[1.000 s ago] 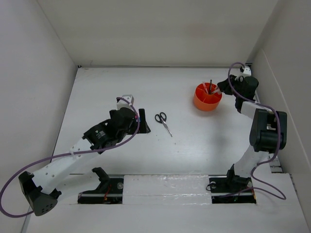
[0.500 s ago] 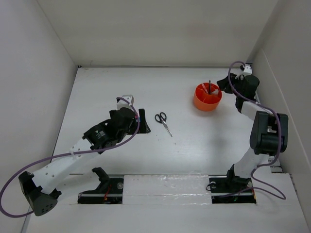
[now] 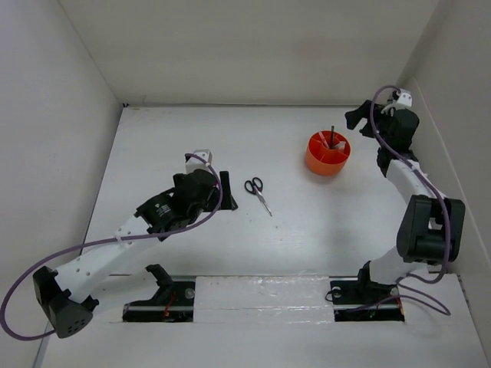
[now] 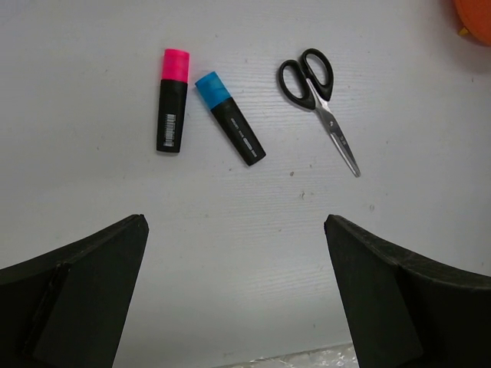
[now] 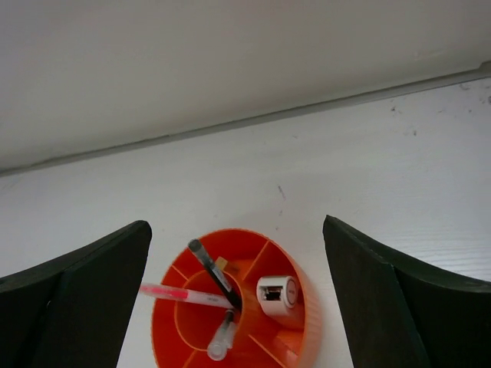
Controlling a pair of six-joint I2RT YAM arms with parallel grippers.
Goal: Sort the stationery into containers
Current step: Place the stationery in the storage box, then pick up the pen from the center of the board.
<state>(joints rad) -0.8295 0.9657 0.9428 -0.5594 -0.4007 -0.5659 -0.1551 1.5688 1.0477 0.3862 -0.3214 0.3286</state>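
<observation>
Showing black-handled scissors [image 3: 258, 193] flat on the white table [image 3: 169, 146] near its middle, blades closed, with the long axis diagonal in the top view: finger loops toward the far left, steel tips toward the near right. Locating, in the left wrist view, two black-bodied highlighters just left of the scissors, side by side but apart: pink-capped highlighter [image 4: 172, 102] nearly upright in the frame, cap at the top; blue-capped highlighter [image 4: 229, 117] slanted, cap at upper left, body running to lower right. Placing the round orange organiser [image 3: 327, 153] far right on the table, well apart from the scissors, with inner dividers visible from the right wrist. Holding, near its centre, a dark pen [image 5: 215, 274] leaning to upper left, a pink pen [image 5: 184, 294] almost level and pointing left, and a pale grey pen [image 5: 219, 337] pointing down the frame; a small whitish item [image 5: 278, 291] in a right-hand compartment. Left gripper [image 4: 235, 222] spread wide, grasping nothing, above bare table near the highlighters. Right gripper [image 5: 234, 224] likewise spread and empty, raised beside the organiser's far right.
</observation>
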